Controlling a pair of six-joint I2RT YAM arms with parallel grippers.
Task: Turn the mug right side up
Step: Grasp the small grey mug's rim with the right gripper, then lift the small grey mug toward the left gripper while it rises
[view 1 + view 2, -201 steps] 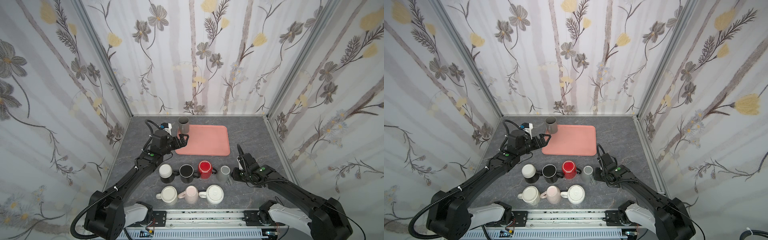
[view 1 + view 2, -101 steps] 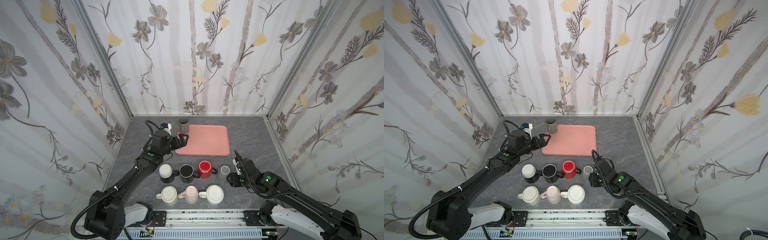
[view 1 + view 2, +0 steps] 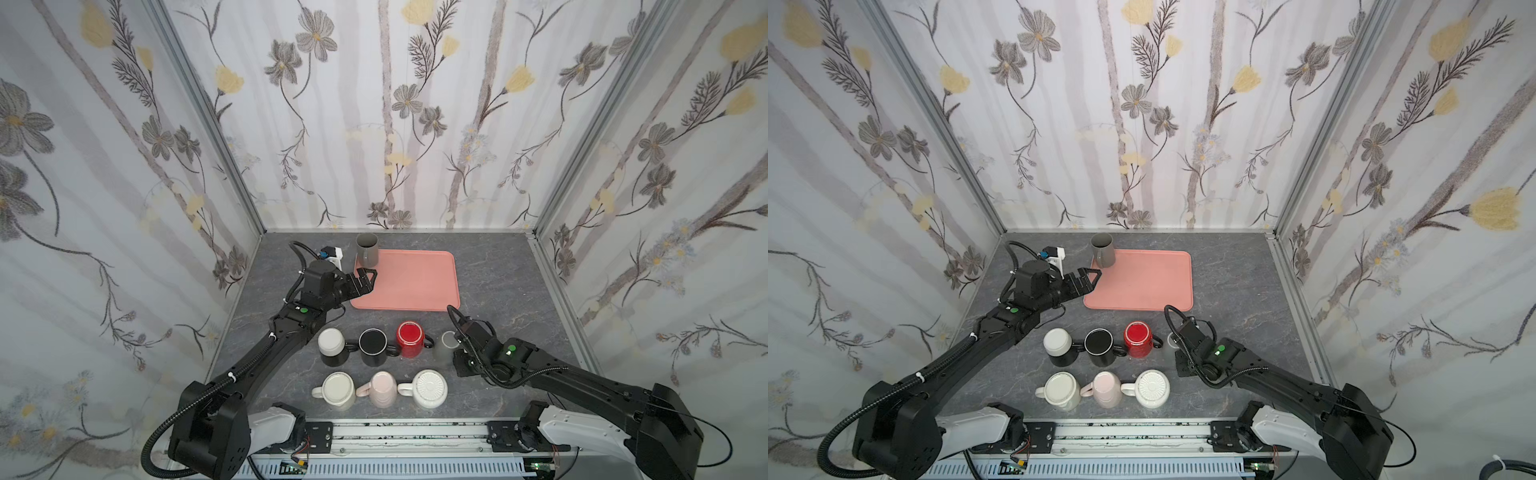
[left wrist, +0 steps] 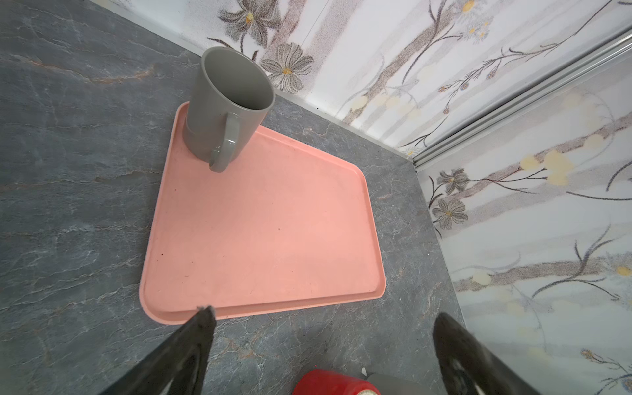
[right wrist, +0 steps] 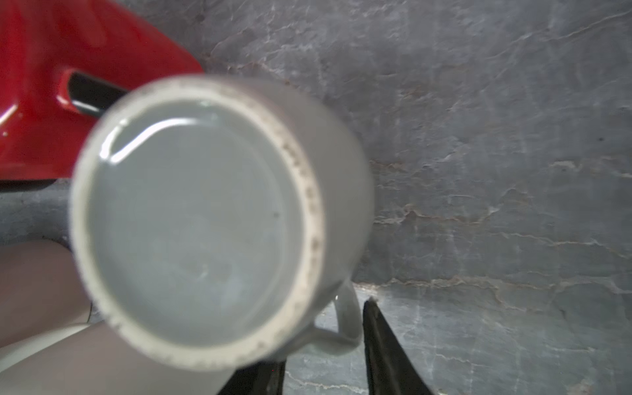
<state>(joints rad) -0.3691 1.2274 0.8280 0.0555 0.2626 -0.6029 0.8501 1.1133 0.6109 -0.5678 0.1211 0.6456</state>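
A small grey mug (image 3: pixel 444 345) (image 3: pixel 1169 343) stands upside down at the right end of the back row of mugs. In the right wrist view its base (image 5: pixel 191 219) faces the camera and looks slightly tilted. My right gripper (image 3: pixel 456 353) (image 3: pixel 1177 354) (image 5: pixel 325 338) sits right beside it, narrowed on the mug's handle (image 5: pixel 349 318). One dark finger (image 5: pixel 379 342) lies against the handle's outer side. The other finger is partly hidden under the mug. My left gripper (image 3: pixel 365 276) (image 3: pixel 1090 276) (image 4: pixel 323 314) hangs open and empty at the pink tray's near left corner.
A taller grey mug (image 3: pixel 367 249) (image 4: pixel 222 102) stands upright on the pink tray (image 3: pixel 411 282) (image 4: pixel 266 232). A red mug (image 3: pixel 410 338) (image 5: pixel 51 85), a black one (image 3: pixel 372 345) and a white-based one (image 3: pixel 331 345) stand upside down left of the small grey mug. Cream (image 3: pixel 338 388), pink (image 3: pixel 380 388) and white (image 3: pixel 428 388) mugs form the front row.
My right arm has swung round and its wrist now sits lower beside the small grey mug. Its jaws widened, then narrowed on the handle. The left arm has not moved.
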